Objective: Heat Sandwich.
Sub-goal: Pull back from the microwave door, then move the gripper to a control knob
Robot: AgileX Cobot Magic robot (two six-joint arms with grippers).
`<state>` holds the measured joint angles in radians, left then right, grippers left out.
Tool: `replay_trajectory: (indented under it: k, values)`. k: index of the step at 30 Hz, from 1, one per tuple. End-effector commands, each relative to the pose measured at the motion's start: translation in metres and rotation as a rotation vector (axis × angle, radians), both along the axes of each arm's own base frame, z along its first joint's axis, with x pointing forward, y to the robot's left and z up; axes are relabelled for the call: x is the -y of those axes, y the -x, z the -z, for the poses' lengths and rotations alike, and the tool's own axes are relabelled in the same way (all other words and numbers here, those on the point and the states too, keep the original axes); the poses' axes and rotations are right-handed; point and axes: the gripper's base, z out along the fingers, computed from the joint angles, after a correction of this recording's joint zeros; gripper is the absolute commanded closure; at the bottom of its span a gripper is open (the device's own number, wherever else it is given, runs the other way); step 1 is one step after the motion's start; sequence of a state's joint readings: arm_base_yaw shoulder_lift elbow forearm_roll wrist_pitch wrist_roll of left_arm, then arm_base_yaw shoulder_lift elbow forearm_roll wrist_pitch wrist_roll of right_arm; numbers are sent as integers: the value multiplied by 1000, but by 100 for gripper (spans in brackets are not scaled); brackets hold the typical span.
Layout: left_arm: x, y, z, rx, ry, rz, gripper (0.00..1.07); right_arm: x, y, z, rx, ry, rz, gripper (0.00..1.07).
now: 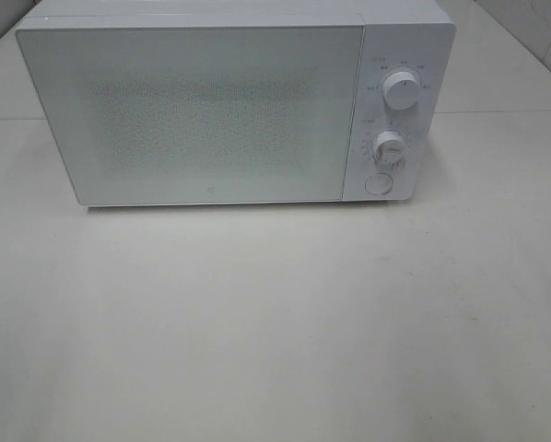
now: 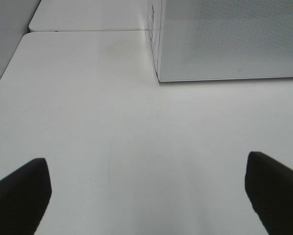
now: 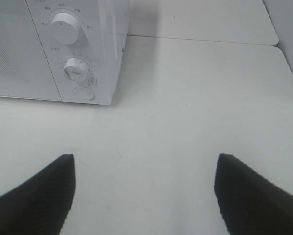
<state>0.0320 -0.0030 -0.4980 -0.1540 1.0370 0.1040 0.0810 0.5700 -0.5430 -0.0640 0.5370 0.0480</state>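
Observation:
A white microwave (image 1: 211,110) stands at the back of the white table, its door shut. It has two round knobs (image 1: 403,92) and a round button (image 1: 379,183) on its right panel. It also shows in the left wrist view (image 2: 225,39) and in the right wrist view (image 3: 63,49). The sandwich is out of view in every frame. My left gripper (image 2: 146,196) is open and empty over the table, left of the microwave. My right gripper (image 3: 144,191) is open and empty over the table, in front of the microwave's right end. Neither gripper shows in the exterior high view.
The white table (image 1: 275,322) stretches in front of the microwave. A seam to a second table top runs behind it (image 2: 87,30). The table's left edge (image 2: 4,73) and right edge (image 3: 288,63) are in sight.

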Motion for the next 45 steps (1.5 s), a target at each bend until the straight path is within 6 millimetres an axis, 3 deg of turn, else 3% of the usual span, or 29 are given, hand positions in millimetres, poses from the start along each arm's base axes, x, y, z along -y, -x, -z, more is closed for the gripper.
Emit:
replay_trajectory:
  k: [1, 18, 27, 33, 39, 45]
  values:
    - [0, 4, 1, 27, 2, 0, 5, -2, -15, -2, 39, -2, -6, 31]
    - [0, 4, 1, 27, 2, 0, 5, -9, -78, 12, 134, -14, -29, 31]
    - [0, 4, 1, 27, 2, 0, 5, -13, -110, 30, 194, -23, -45, 31]
    - [0, 4, 1, 27, 2, 0, 5, -15, -114, 54, 287, -28, -57, 31]
    - [0, 4, 1, 27, 2, 0, 5, -9, -108, 78, 303, -15, 7, 31]
    - [0, 4, 1, 27, 2, 0, 5, -16, -101, 92, 337, -15, 38, 31]
